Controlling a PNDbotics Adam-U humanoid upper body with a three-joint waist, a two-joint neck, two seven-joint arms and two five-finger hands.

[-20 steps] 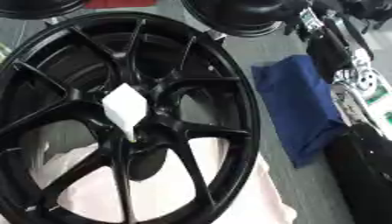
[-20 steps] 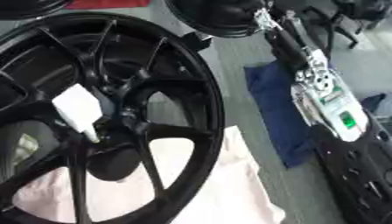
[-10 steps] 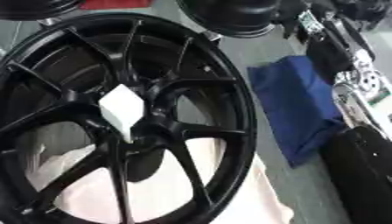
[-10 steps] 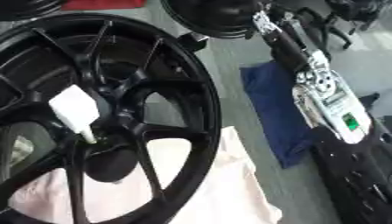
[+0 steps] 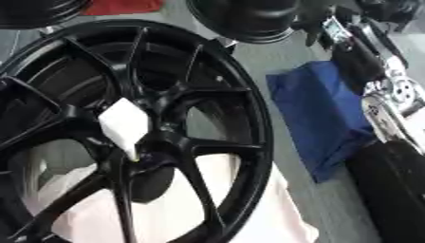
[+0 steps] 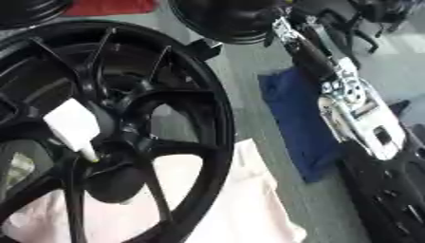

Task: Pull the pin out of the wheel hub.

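Observation:
A large black spoked wheel hub [image 5: 207, 95] fills the left of both views, lying tilted on a pale cloth. A white pin [image 5: 124, 124] with a blocky white head stands in the hub's centre, its thin tip [image 5: 133, 154] set among the spokes. My right arm [image 6: 355, 107], black with silver joints, runs up the right side, well away from the pin. Its hand [image 6: 282, 26] shows dark and blurred at the far end, beside another black wheel. The left hand does not show in either view.
A blue cloth [image 5: 324, 109] lies on the grey surface between the hub and my right arm. A pale pink cloth [image 5: 257, 209] lies under the hub. A second black wheel [image 5: 241, 19] and a red thing [image 5: 124, 5] sit at the far edge.
The whole picture has shifted a little, so the camera moved. The pin stays in the hub and the right arm holds about the same place.

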